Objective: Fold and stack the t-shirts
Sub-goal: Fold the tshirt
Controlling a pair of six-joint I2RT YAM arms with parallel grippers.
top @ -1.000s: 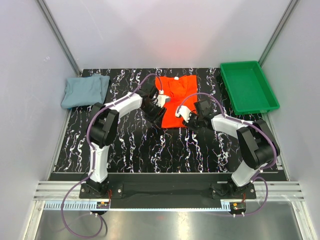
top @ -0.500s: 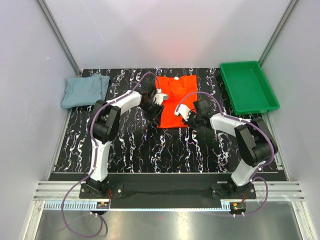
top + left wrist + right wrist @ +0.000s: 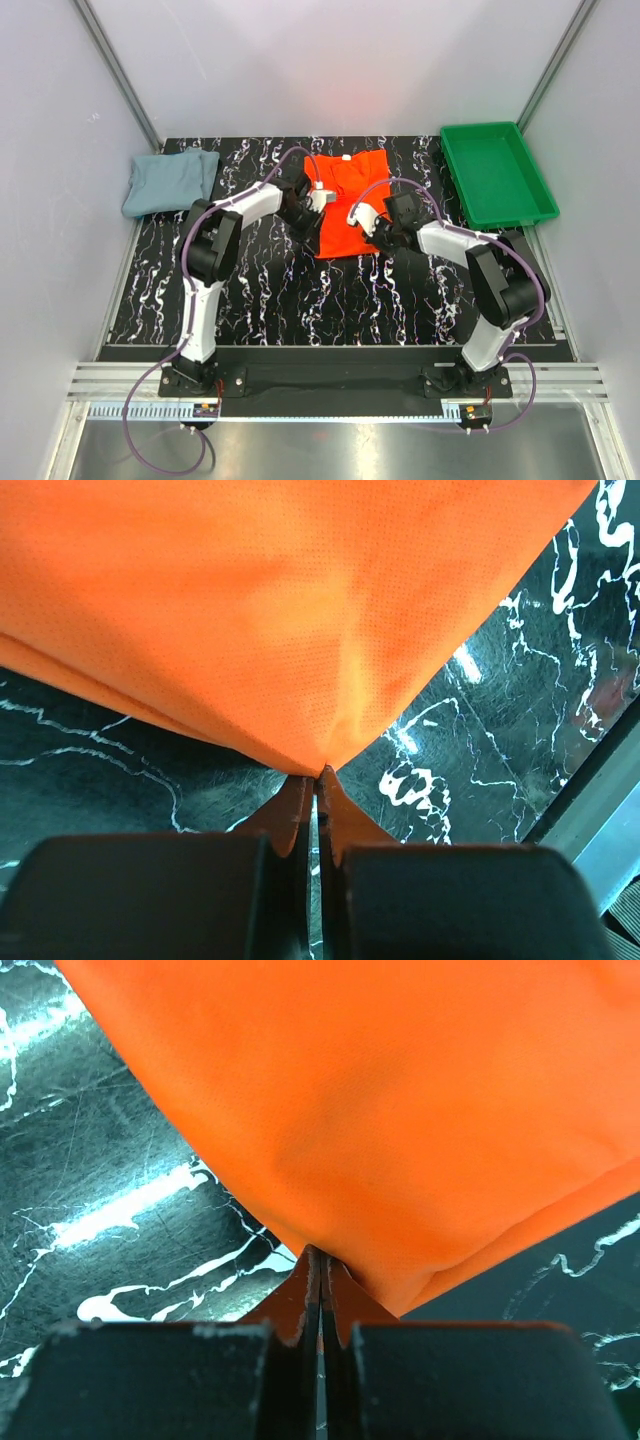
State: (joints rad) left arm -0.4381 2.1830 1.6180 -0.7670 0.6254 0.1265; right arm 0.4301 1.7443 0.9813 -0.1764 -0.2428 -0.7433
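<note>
My read: orange shirt flat at centre of table, fold not finished. Left gripper and right gripper each pinched tight on its near corners. Grey-blue shirt far left, neatly folded. Stacking not done.

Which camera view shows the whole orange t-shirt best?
The top external view: the orange t-shirt shows almost whole there. The wrist views show only a corner each, pinched in the shut left gripper and right gripper.
</note>
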